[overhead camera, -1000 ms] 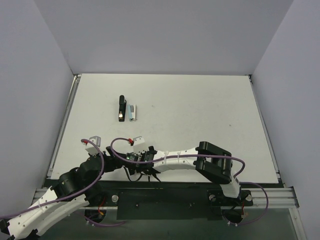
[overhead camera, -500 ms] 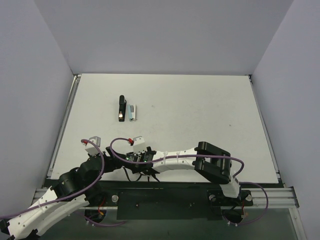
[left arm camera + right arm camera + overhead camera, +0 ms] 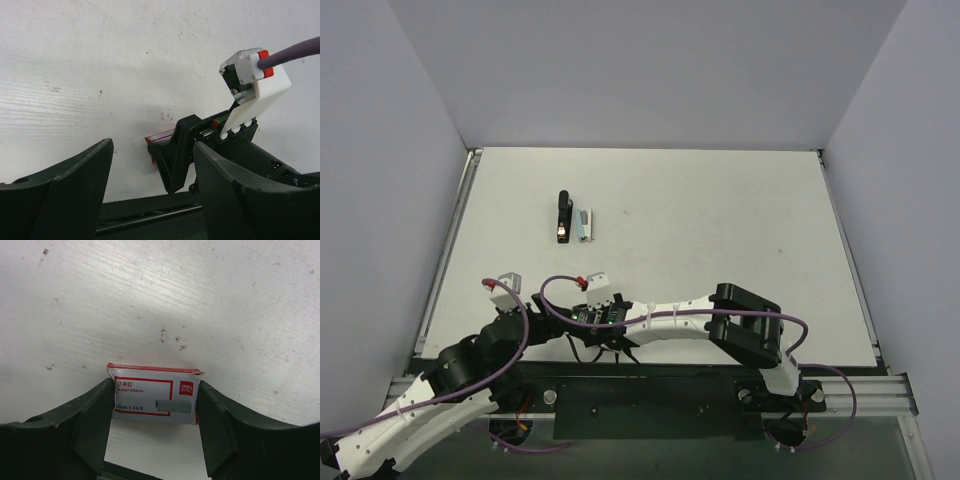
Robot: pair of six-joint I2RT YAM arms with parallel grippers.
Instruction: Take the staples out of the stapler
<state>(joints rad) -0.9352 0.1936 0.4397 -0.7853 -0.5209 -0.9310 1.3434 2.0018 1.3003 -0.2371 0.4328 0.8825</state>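
The stapler (image 3: pixel 562 217), a narrow black bar with a pale tip, lies left of centre toward the back of the table, well away from both grippers. My right gripper (image 3: pixel 155 405) is shut on a small red-and-white staple box (image 3: pixel 156 393), with one finger against each short end. The box rests on the table near the front edge. In the top view the right gripper (image 3: pixel 614 342) hides the box. My left gripper (image 3: pixel 150 200) stands open and holds nothing. It sits just left of the right gripper and faces it. An edge of the box (image 3: pixel 161 135) shows past the right gripper's fingers (image 3: pixel 173 160).
A pale teal oblong piece (image 3: pixel 584 224) lies right beside the stapler. The table's front edge and black rail (image 3: pixel 650 385) run directly under both grippers. Grey walls enclose the table on three sides.
My right gripper's jaws have closed in onto the staple box. Both arms, the stapler and the teal piece stay where they were.
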